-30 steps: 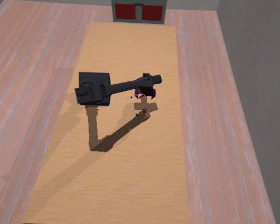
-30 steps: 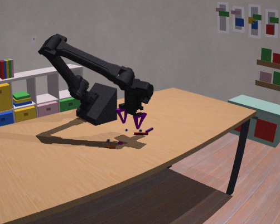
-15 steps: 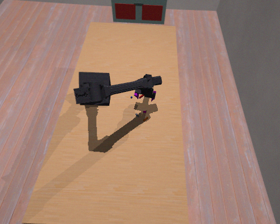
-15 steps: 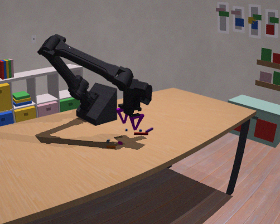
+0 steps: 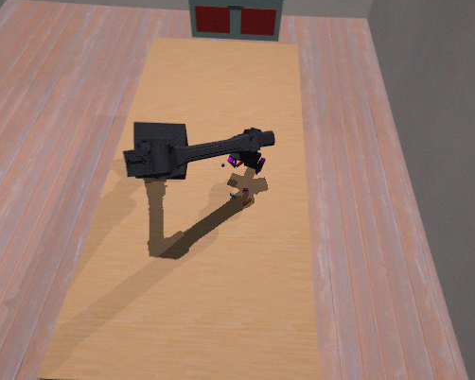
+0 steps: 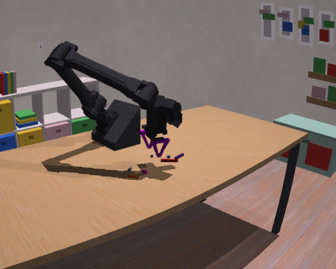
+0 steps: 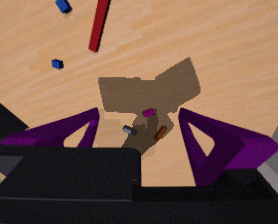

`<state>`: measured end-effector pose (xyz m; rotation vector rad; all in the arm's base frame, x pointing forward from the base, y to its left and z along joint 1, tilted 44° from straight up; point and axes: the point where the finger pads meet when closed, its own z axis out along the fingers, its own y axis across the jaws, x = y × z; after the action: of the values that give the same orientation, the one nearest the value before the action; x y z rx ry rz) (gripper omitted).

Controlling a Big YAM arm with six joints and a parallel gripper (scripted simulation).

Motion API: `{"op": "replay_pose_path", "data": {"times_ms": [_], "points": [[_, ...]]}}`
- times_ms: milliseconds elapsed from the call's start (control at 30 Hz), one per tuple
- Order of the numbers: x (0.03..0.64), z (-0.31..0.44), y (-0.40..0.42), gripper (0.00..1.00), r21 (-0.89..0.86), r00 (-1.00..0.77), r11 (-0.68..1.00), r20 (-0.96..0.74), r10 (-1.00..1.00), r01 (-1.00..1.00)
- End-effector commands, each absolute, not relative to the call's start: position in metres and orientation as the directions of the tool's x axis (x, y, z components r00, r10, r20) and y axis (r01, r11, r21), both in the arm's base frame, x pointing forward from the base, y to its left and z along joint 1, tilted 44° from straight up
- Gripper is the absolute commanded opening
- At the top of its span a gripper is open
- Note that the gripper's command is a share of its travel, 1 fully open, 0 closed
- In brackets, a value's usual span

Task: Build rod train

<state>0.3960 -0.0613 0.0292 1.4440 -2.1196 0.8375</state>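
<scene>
My gripper [image 5: 245,166] [image 6: 154,152] [image 7: 138,112] is open and empty, above the table. Beneath it in the wrist view, a short magenta rod [image 5: 245,189] [image 6: 144,171] [image 7: 148,112] lies in the arm's shadow. A grey rod [image 5: 233,195] [image 6: 130,168] [image 7: 129,130] and an orange rod [image 5: 247,201] [image 6: 133,176] [image 7: 160,132] lie near it, apart from each other. A long red rod [image 6: 169,160] [image 7: 99,27] lies further off, apart from the magenta one. A purple rod [image 6: 179,156] lies beside the red rod's end in the exterior view; whether they touch is unclear.
One small blue rod [image 5: 222,164] [image 6: 151,156] [image 7: 57,64] lies to the red rod's left; another blue rod [image 6: 169,156] [image 7: 63,5] lies behind the red rod in the exterior view. The arm's base [image 5: 160,150] [image 6: 117,128] stands on the table.
</scene>
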Motion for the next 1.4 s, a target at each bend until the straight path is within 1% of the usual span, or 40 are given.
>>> {"op": "replay_pose_path", "data": {"times_ms": [0,33,300,333,533,567,767,800,967,1000,1200,1233,1367], "points": [[0.411,0.038,-0.057,1.00,-0.288,-0.408,0.290,0.629,-0.662,-0.913],[0.411,0.048,-0.067,1.00,-0.366,-0.519,0.369,0.586,-0.622,-0.854],[0.411,0.040,-0.061,1.00,-0.348,-0.497,0.355,0.598,-0.629,-0.868],[0.411,0.052,-0.071,1.00,-0.422,-0.601,0.428,0.548,-0.582,-0.799],[0.411,0.044,-0.064,1.00,-0.407,-0.581,0.415,0.560,-0.590,-0.814],[0.411,0.055,-0.074,1.00,-0.474,-0.676,0.483,0.505,-0.537,-0.737],[0.411,0.047,-0.067,1.00,-0.459,-0.657,0.470,0.519,-0.547,-0.754],[0.411,0.058,-0.077,1.00,-0.520,-0.743,0.531,0.458,-0.488,-0.669],[0.411,0.051,-0.072,1.00,-0.508,-0.728,0.521,0.471,-0.498,-0.685],[0.411,0.061,-0.081,1.00,-0.559,-0.801,0.573,0.410,-0.437,-0.599],[0.410,0.055,-0.077,1.00,-0.551,-0.791,0.567,0.422,-0.444,-0.612],[0.410,0.063,-0.084,1.00,-0.593,-0.850,0.608,0.360,-0.385,-0.527],[0.410,0.063,-0.084,1.00,-0.593,-0.849,0.609,0.361,-0.385,-0.528]]}}
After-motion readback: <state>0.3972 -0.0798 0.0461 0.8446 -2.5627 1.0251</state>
